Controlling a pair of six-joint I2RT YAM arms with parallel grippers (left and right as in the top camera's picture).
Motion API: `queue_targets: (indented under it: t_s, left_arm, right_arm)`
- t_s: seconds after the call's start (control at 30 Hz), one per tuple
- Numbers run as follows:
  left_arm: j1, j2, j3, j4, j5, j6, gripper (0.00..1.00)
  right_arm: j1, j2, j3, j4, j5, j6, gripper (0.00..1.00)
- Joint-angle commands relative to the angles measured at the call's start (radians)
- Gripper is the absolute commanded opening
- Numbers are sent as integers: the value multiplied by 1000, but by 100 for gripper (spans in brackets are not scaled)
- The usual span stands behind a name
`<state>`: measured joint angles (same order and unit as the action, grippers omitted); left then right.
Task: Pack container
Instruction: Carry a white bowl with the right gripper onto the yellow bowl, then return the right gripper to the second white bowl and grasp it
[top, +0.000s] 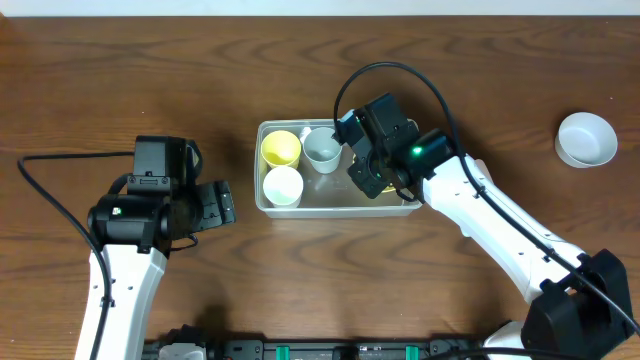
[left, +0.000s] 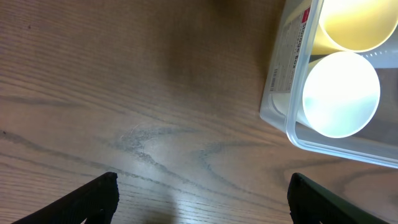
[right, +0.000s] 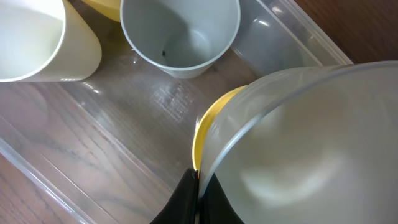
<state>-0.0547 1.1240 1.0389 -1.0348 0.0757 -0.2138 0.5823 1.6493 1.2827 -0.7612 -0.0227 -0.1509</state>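
Fingers (right: 180, 208) of our right gripper (right: 198, 186) are clenched on the rim of a grey bowl (right: 311, 149) with a yellow bowl (right: 208, 124) nested against it, and we hold the pair over the three o'clock end of the container (top: 262, 165). That clear tub sits at the middle of the table (top: 120, 60) and holds a yellow cup (top: 281, 148) in its ten o'clock corner, a white cup (top: 283, 186) at eight o'clock and a grey cup (top: 322, 150) near twelve. Our left gripper (top: 222, 203) hangs at nine o'clock of the tub, just beside it, jaws spread wide over bare wood and grasping nothing. A white bowl (top: 587, 138) stands well apart at two o'clock.
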Motion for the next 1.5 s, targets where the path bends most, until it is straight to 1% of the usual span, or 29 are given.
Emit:
queue_targets:
  t_s: [0.0, 0.07, 0.1, 0.17, 0.23, 0.27, 0.3, 0.47, 0.57, 0.7, 0.8, 0.93, 1.07, 1.13, 1.3, 1.33, 1.47]
  left_arm:
    - [4, -1, 0, -2, 3, -9, 87]
    - [4, -1, 0, -1, 3, -9, 87]
    - [4, -1, 0, 0, 3, -9, 87]
    - [4, -1, 0, 0, 3, -9, 87]
    - [4, -1, 0, 0, 3, -9, 87]
    - [4, -1, 0, 0, 3, -9, 87]
    - [4, -1, 0, 0, 3, -9, 87]
    - [4, -1, 0, 0, 3, -9, 87]
    - [4, -1, 0, -3, 3, -9, 87]
    - [4, -1, 0, -3, 3, -9, 87]
    - [4, -1, 0, -3, 3, -9, 87]
    - [4, -1, 0, -3, 3, -9, 87]
    - [4, -1, 0, -3, 3, -10, 87]
    - [4, -1, 0, -3, 3, -10, 87]
    - [4, -1, 0, -2, 3, -10, 87]
    - [4, -1, 0, -2, 3, -10, 87]
    - [4, -1, 0, -3, 3, -10, 87]
  right_arm:
    - [-14, 10, 4, 3, 23, -23, 1]
    - [-21, 10, 4, 2, 23, -23, 2]
    - [-23, 10, 4, 1, 22, -23, 8]
    - [-26, 10, 4, 0, 23, -23, 34]
    - [-27, 10, 4, 0, 23, -23, 43]
    - [-27, 10, 4, 0, 23, -23, 52]
    - [-27, 10, 4, -1, 23, -23, 56]
    - [-27, 10, 4, -5, 23, -23, 56]
    - [-27, 10, 4, -5, 27, -18, 54]
    - [-35, -1, 18, -3, 132, 102, 57]
    - [-76, -34, 72, -42, 204, 166, 62]
    - [-216, -64, 217, -125, 225, 199, 73]
    - [-423, -59, 321, -154, 215, 195, 80]
    - [-534, -56, 328, -143, 197, 193, 80]
    - [-769, 7, 328, -130, 134, 118, 80]
    - [-805, 31, 328, -130, 129, 108, 79]
    - [-895, 127, 328, -119, 105, 109, 80]
